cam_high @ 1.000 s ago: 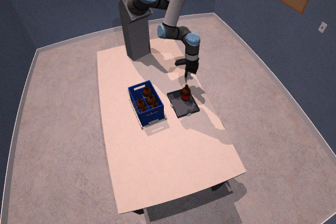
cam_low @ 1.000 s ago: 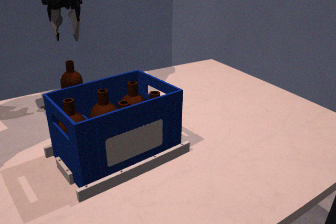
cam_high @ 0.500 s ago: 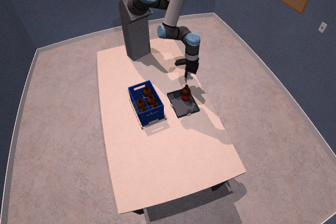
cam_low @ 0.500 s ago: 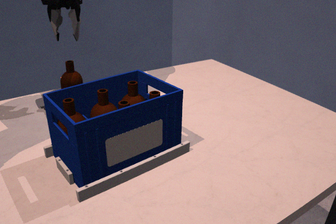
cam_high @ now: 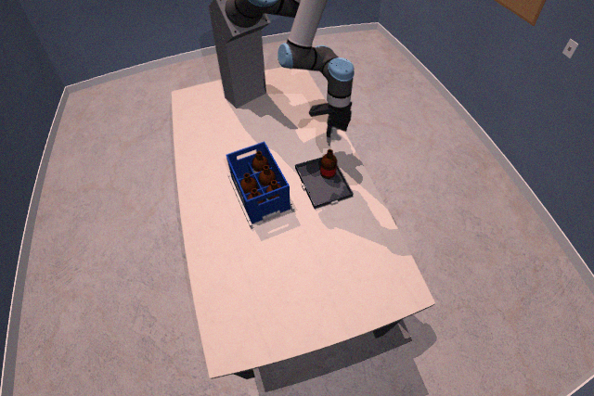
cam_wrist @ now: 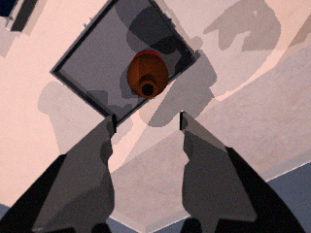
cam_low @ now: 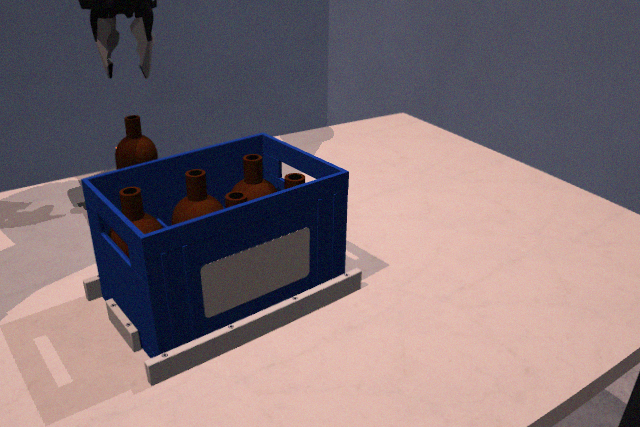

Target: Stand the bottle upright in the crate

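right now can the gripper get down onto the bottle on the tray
Probably yes: the gripper hangs open above the bottle, which stands upright on the tray, with nothing between them.

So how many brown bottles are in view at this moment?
6. Five bottles stand in cells of the blue crate. The sixth bottle stands upright on the dark tray, roughly under the raised, open gripper. None appear hidden.

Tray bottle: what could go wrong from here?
The bottle stands near the tray's far edge; a fingertip landing on its neck could tip it. The tray is loose, so a sideways push may slide it. The gripper hangs open, empty, high above. Only one crate cell looks free, leaving little clearance.
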